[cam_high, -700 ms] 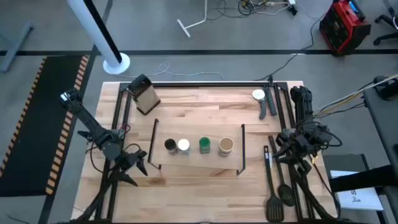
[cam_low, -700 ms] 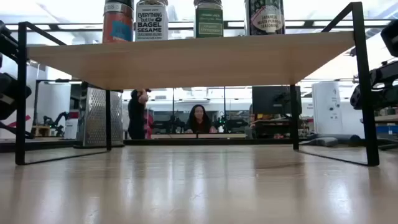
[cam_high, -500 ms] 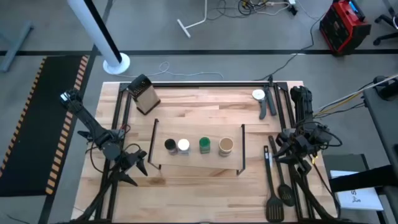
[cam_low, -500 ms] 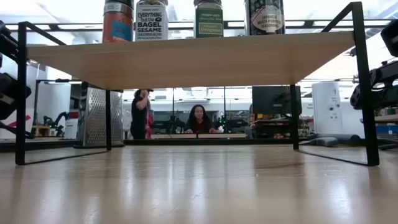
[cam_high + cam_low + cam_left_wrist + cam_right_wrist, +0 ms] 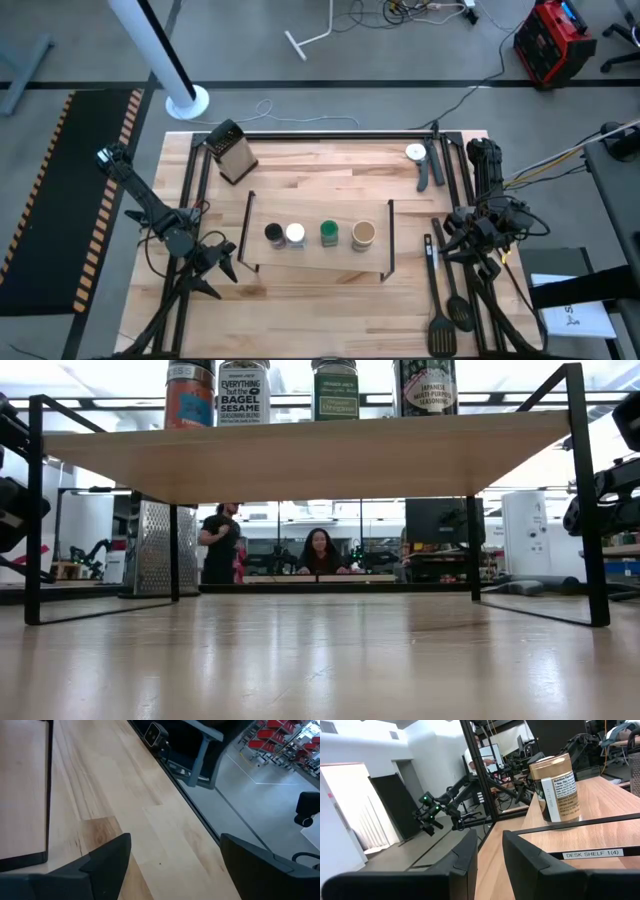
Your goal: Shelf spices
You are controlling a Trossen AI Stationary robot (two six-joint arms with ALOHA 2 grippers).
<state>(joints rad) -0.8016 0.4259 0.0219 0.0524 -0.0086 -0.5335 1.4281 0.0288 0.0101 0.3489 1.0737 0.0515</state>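
Four spice jars stand in a row on the shelf (image 5: pixel 318 262), so we judge the task done or nearly so. From above we read the black-lidded jar (image 5: pixel 273 233), the white-lidded jar (image 5: pixel 295 234), the green-lidded jar (image 5: pixel 329 233) and the wider tan-lidded jar (image 5: pixel 363 234), all upright and apart from each other, the first two nearly touching. Their row runs along the shelf's long axis, from one arm's side across to the other.

We find the left gripper (image 5: pixel 222 262) low over the table just off the shelf's left end, near the black-lidded jar's end of the row. Its wrist view shows its fingers (image 5: pixel 102 865) spread wide with only bare tabletop between them, so it holds nothing. The right gripper (image 5: pixel 455 240) sits off the shelf's right end, beside the spatulas (image 5: pixel 445 300). Its fingers (image 5: pixel 462 862) stand slightly parted and empty, and the tan-lidded jar appears beyond them on the board, so that jar is the right arm's nearest.

We see no jar left on the table. The box grater (image 5: pixel 232 152) and the pizza cutter (image 5: pixel 417 154) lie at the far edge, well apart from the shelf. Any further move, we judge, is only for the arms to back away sideways from the shelf ends.
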